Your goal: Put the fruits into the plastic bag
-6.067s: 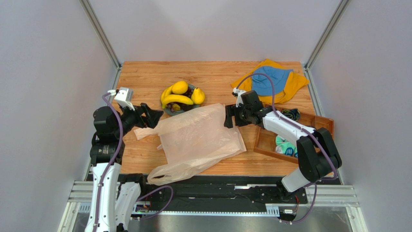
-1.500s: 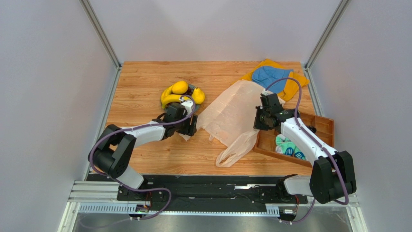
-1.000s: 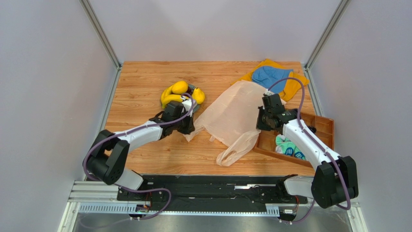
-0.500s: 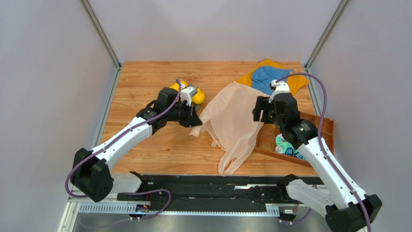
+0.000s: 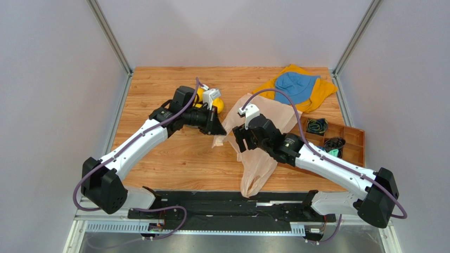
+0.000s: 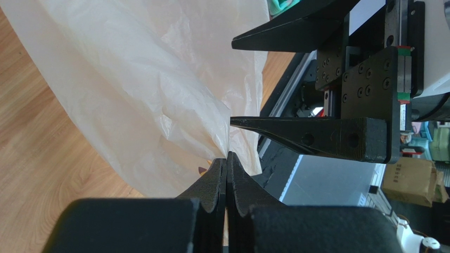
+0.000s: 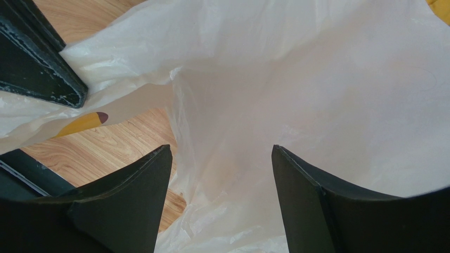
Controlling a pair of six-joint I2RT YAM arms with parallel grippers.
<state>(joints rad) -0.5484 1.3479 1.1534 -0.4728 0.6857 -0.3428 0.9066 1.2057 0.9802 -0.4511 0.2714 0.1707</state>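
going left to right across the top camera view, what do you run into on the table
left gripper → plastic bag → blue and orange cloths → wooden tray

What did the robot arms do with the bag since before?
The right tool let go of the plastic bag, opened, and swung left toward the left tool, which has shut on the bag's edge. The fruits and cloths stayed put.
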